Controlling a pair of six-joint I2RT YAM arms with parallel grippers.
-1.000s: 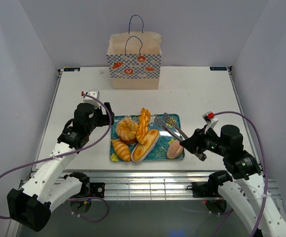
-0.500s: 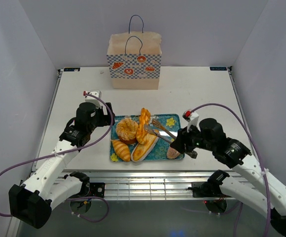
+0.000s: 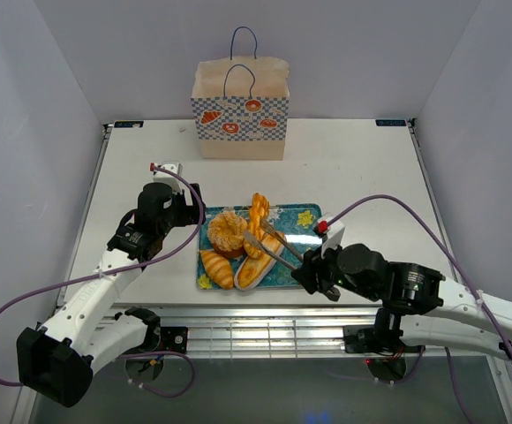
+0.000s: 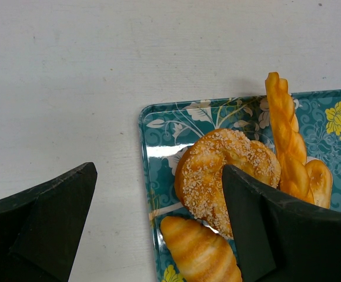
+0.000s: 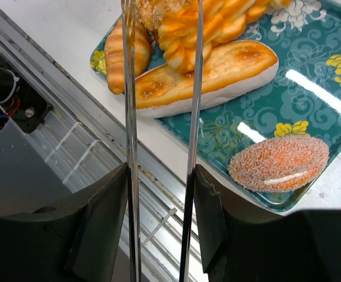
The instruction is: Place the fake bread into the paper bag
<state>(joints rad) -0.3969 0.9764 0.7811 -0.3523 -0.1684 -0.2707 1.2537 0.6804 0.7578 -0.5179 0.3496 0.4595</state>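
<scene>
Near: right gripper [image 5: 159, 232] jaws pinch the metal tongs [image 5: 129, 117], blades apart above the teal tray [image 5: 311, 76]. The fake bread [image 3: 254, 265] sits on it, twisted loaf [image 5: 200, 29] between the blades. I'd lower, centre on that 1 loaf, squeeze gently: glossy, likely slippery. Beyond, left gripper [image 4: 157, 200] jaws spread, empty, by sesame bun [image 4: 217, 170]. Far tabletop [image 3: 353, 168] edge: paper bag [image 3: 240, 110], upright.

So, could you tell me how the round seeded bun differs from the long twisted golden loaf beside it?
The round seeded bun is squat and seed-speckled; the long twisted golden loaf is slim, braided and smooth. Both lie side by side on the teal floral tray.
</scene>
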